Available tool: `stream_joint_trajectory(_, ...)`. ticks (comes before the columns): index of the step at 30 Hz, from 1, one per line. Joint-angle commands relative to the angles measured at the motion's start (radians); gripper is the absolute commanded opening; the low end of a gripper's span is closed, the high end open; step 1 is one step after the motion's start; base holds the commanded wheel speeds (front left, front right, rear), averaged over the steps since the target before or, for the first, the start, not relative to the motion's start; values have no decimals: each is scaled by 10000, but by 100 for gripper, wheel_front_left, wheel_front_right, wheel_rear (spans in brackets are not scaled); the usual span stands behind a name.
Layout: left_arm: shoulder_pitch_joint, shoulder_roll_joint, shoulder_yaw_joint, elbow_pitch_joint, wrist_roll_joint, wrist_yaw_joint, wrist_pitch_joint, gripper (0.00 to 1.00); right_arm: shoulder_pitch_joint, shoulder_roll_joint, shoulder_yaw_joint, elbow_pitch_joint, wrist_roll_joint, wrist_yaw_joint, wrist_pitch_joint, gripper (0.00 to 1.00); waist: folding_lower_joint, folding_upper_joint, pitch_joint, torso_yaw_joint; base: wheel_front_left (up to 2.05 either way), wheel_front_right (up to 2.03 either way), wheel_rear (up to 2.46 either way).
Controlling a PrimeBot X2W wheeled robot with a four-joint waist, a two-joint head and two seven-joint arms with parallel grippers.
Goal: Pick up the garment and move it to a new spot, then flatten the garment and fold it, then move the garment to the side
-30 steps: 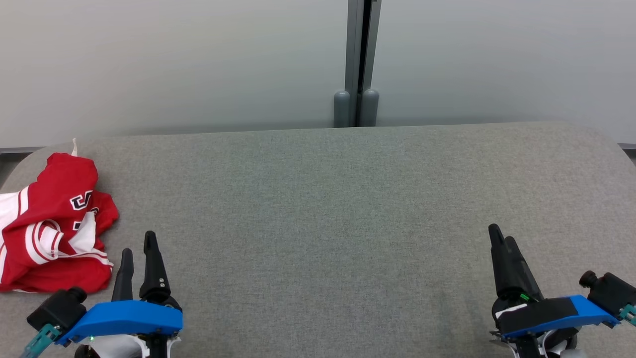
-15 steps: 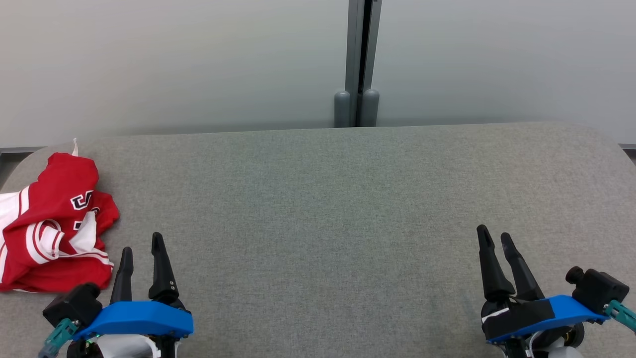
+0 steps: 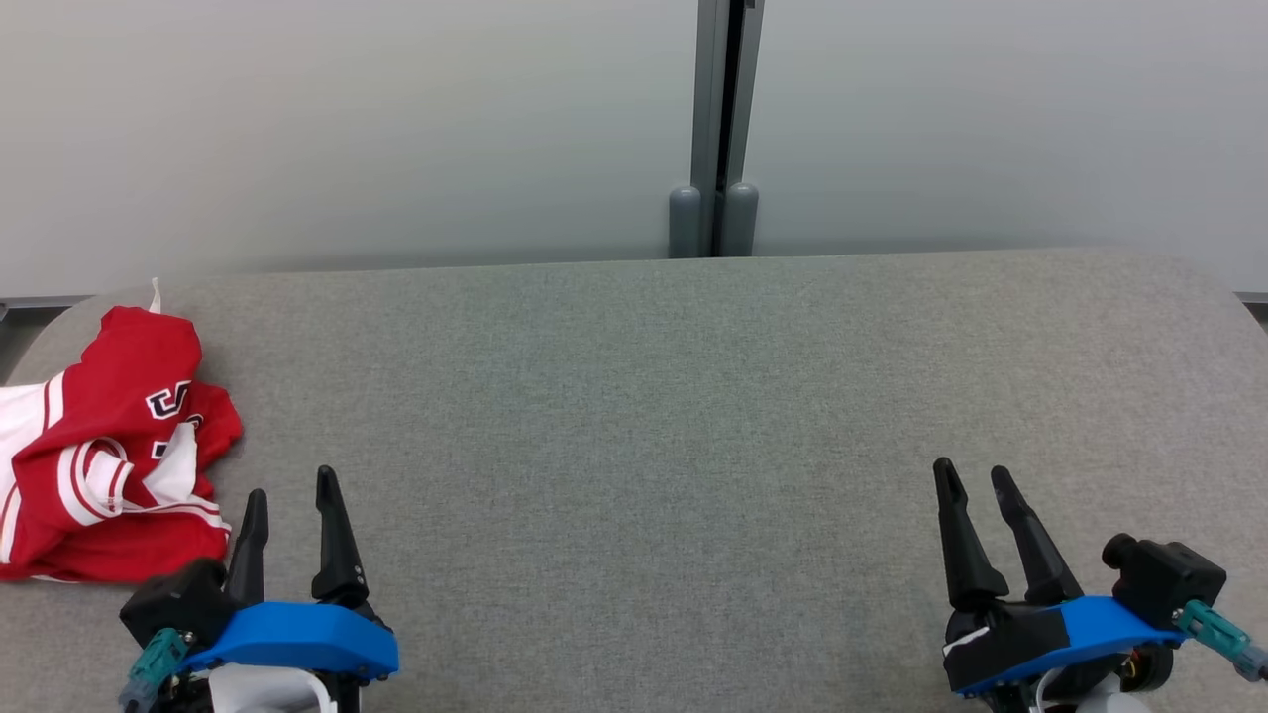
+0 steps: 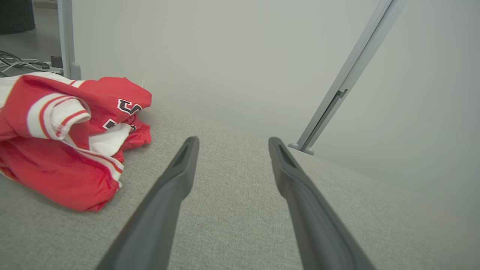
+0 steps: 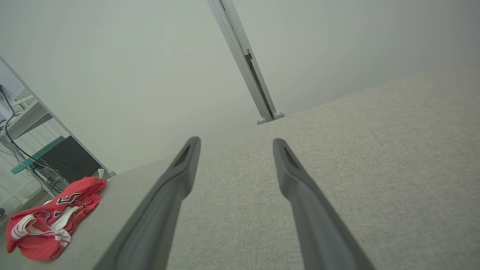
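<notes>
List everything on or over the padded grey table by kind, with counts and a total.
Red and white garment: 1
End effectors: 2 (left end effector, right end effector, both open and holding nothing)
Grey table: 1
Total: 4

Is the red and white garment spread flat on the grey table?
No, the garment lies crumpled at the left end of the table.

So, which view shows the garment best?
The left wrist view: the garment is near and large, stripes and letters clear. The head view shows it from above, cut by the left edge. The right wrist view shows it small and far.
</notes>
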Motion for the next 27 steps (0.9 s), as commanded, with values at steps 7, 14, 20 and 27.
stream_joint_trajectory(7, -222, 64, -161, 213, 800, 125, -246, 100, -164, -95, 22, 85, -889, 19, -254, 100, 0, 0, -22, 62, 0, 0, 0)
stream_joint_trajectory(14, -314, 103, -280, 361, 1331, 201, -287, 100, -213, -102, 112, 209, -1480, 21, -402, 100, 0, 0, -46, 88, 0, 0, 0)
stream_joint_trajectory(20, -330, 159, -344, 349, 1765, 279, -300, 100, -254, -106, 169, 279, -1949, 22, -539, 100, 0, 0, -39, 88, 0, 0, 0)
stream_joint_trajectory(27, -279, 214, -360, 332, 2139, 342, -335, 100, -245, -112, 199, 357, -2466, 23, -665, 100, 0, 0, -47, 88, 0, 0, 0)
